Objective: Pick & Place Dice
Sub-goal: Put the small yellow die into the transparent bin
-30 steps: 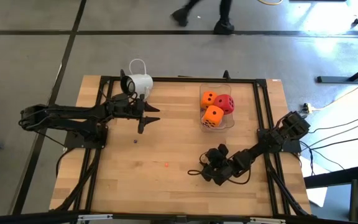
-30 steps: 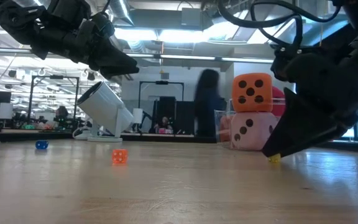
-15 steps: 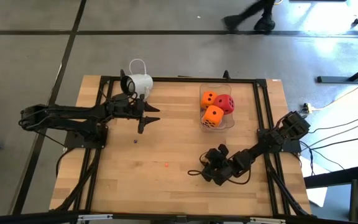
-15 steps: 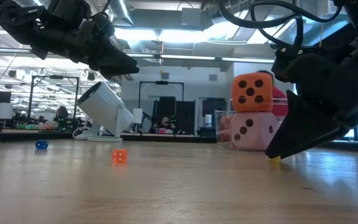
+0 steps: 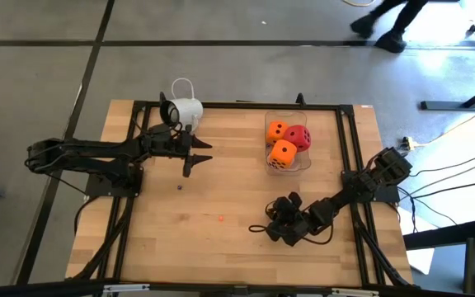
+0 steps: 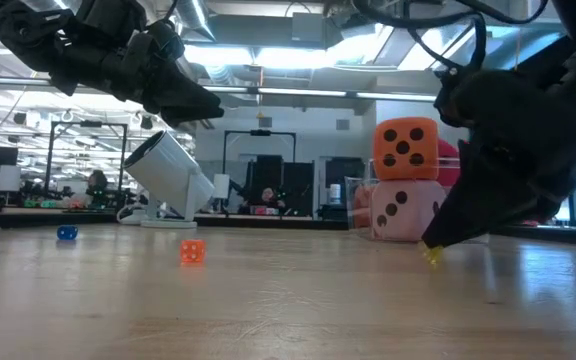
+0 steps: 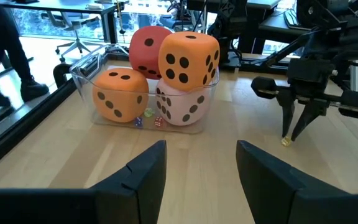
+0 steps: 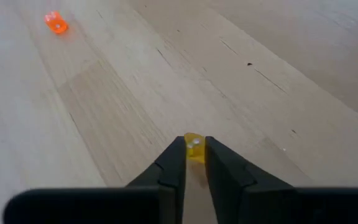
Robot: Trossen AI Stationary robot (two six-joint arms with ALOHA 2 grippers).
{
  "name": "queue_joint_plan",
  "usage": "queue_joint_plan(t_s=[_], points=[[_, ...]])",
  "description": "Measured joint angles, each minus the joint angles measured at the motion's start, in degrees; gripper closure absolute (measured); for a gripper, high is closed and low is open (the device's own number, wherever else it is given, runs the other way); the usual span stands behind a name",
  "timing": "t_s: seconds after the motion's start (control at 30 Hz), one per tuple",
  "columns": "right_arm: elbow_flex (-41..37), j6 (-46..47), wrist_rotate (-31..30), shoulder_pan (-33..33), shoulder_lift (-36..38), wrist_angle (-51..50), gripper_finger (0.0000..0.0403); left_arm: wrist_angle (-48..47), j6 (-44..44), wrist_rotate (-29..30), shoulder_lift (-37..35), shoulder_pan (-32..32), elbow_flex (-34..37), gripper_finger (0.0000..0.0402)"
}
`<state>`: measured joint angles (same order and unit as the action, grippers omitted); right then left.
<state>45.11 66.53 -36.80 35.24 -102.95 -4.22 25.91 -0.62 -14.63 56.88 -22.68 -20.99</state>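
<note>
The right gripper (image 8: 194, 155) stands low over the desk (image 5: 221, 247) in the lower right of the high view, fingers narrowed onto a tiny yellow die (image 8: 193, 144) pinched between the tips; in the low view that die (image 6: 432, 255) sits just at the desk surface. The left gripper (image 7: 197, 162) hovers in the upper left of the high view, beside the white camera (image 5: 181, 110), jaws apart and holding nothing. Four large dice fill a clear container (image 5: 303, 161) in the upper centre-right: two orange (image 7: 188, 57) (image 7: 120, 93), one red (image 7: 145, 46), one pale pink (image 7: 182, 106). A tiny orange die (image 6: 192, 250) and a tiny blue die (image 6: 66, 232) lie loose on the desk, left of centre in the low view.
</note>
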Motion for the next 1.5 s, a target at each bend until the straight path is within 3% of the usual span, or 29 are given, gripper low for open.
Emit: queue_joint_plan(t_s=[0.2, 0.7, 1.1, 1.23, 1.5], points=[[0.04, 0.32, 0.05, 0.00, 0.06, 0.96, 0.0358, 0.00, 0.45, -0.02, 0.00, 0.00, 0.00, 0.0217], [0.02, 0.41, 0.22, -0.01, -0.01, 1.24, 0.0268, 0.00, 1.49, -0.09, 0.00, 0.00, 0.00, 0.0217], [-0.01, 0.52, 0.57, 0.01, -1.82, 1.68, 0.0255, -0.01, 1.44, -0.07, 0.00, 0.01, 0.00, 0.0217], [-0.03, 0.30, -0.06, 0.01, -1.95, 2.31, 0.0269, -0.02, 1.42, -0.04, 0.00, 0.01, 0.00, 0.0217], [-0.03, -0.38, 1.27, 0.27, -1.95, 3.09, 0.0358, 0.02, 1.31, -0.02, 0.00, 0.00, 0.00, 0.0217]])
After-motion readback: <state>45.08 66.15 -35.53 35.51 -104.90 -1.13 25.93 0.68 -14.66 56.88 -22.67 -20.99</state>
